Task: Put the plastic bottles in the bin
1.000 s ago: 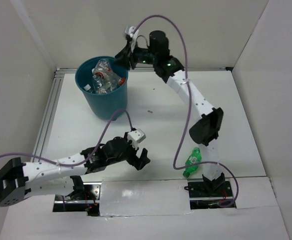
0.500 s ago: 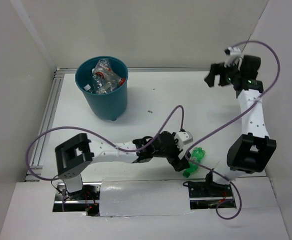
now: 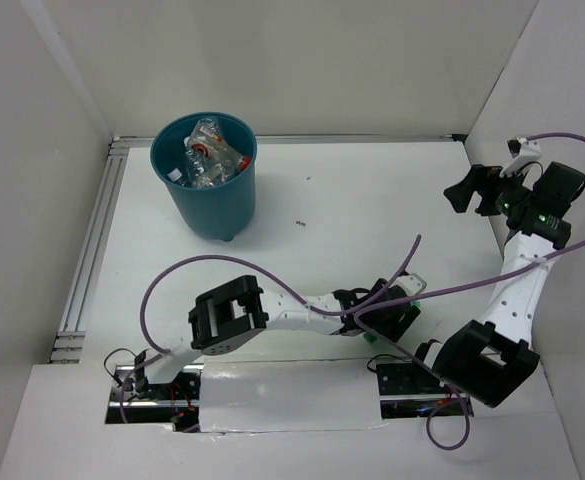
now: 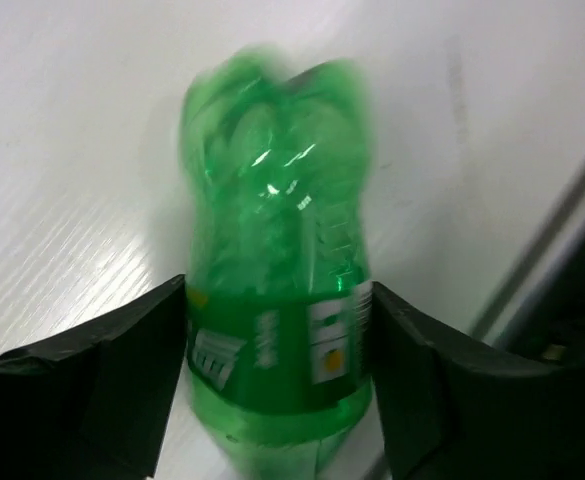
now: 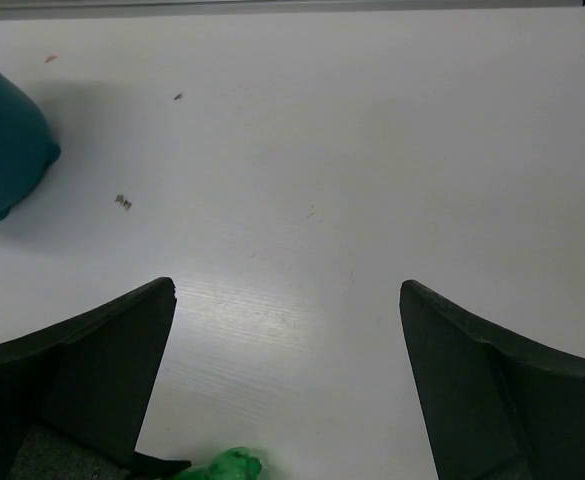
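One bin point(image 3: 212, 205), one green bottle point(image 4: 277, 300), perhaps four binned bottles point(image 3: 210, 155).

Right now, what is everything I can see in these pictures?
table: one, white, under everything
bin: one, teal, far left of the table
clear bottles: several, one red-capped, inside the bin
green bottle: one, green, near edge by the right arm's base
cables: two, purple, looping along the arms
left tool: one, black, closed on the green bottle
right tool: one, black, open and empty, raised at far right
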Available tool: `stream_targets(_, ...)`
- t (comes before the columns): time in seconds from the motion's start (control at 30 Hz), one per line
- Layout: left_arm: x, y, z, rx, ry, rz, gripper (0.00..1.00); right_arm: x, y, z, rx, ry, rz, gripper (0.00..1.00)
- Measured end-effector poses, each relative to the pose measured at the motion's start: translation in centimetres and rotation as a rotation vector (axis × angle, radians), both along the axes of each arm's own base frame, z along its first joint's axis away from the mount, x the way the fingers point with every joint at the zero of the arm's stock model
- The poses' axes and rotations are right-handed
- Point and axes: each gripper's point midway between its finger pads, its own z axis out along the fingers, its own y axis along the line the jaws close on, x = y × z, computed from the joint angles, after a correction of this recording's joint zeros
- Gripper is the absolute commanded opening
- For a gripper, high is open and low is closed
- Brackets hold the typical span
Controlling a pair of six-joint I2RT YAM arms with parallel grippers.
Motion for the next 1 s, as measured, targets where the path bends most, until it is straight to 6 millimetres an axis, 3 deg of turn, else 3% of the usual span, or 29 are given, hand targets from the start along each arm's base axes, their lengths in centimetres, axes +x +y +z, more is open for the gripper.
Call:
stream_targets(0.07,0.5,0.7,-1.3,0.048,-0.007,0.051,0.46,0.1,-0.1,-0.4,0.026,0.008,0.011,1.00)
stream_targets(0.13,1.0,1.3,-1.0,0.066,-0.034,0.084,0.16,0.2,0.0,-1.1,0.052,0.024,0.020,0.95)
stream_targets(0.2,1.3,2.5,-1.3,0.091,-0.052,0.122,0.04,0.1,0.2,-1.5,0.073,0.033,0.032,0.81)
stream_targets(0.23,1.4,3.1,-1.2,0.103,-0.061,0.136,0.02,0.1,0.4,-1.6,0.082,0.033,0.042,0.68)
stream_targets(0.27,1.5,4.2,-1.3,0.120,-0.071,0.149,0.00,0.1,0.6,-1.5,0.089,0.031,0.051,0.36)
stream_targets(0.33,1.7,6.7,-1.0,0.159,-0.089,0.176,0.00,0.0,1.0,-1.3,0.110,0.023,0.073,0.09)
stream_targets(0.4,2.4,9.1,0.0,0.181,-0.099,0.202,0.00,-0.1,1.3,-1.0,0.122,0.012,0.087,0.10)
stream_targets(0.43,4.0,11.8,2.0,0.191,-0.113,0.242,0.00,-0.1,1.5,-1.0,0.131,0.007,0.095,0.38)
stream_targets(0.47,4.2,12.0,2.2,0.190,-0.115,0.246,0.00,-0.2,1.7,-1.2,0.140,0.007,0.101,0.39)
stream_targets(0.5,5.7,13.2,4.1,0.168,-0.123,0.283,0.00,-0.3,1.9,-1.4,0.153,0.007,0.107,0.66)
stream_targets(0.57,9.4,15.6,8.7,0.103,-0.164,0.350,0.00,-0.6,2.3,-1.9,0.179,0.010,0.116,0.69)
stream_targets(0.7,16.3,21.8,20.2,-0.094,-0.308,0.518,0.00,-0.8,2.6,-2.7,0.210,0.023,0.131,0.69)
stream_targets(0.83,20.0,27.5,30.0,-0.244,-0.463,0.681,0.02,-0.9,2.8,-2.8,0.203,0.018,0.153,0.69)
stream_targets(0.9,21.2,30.4,32.3,-0.275,-0.503,0.764,0.02,-0.9,2.8,-2.9,0.191,0.014,0.164,0.70)
stream_targets(1.0,22.9,35.7,32.7,-0.251,-0.526,0.895,0.03,-1.1,3.0,-3.3,0.181,0.012,0.181,0.70)
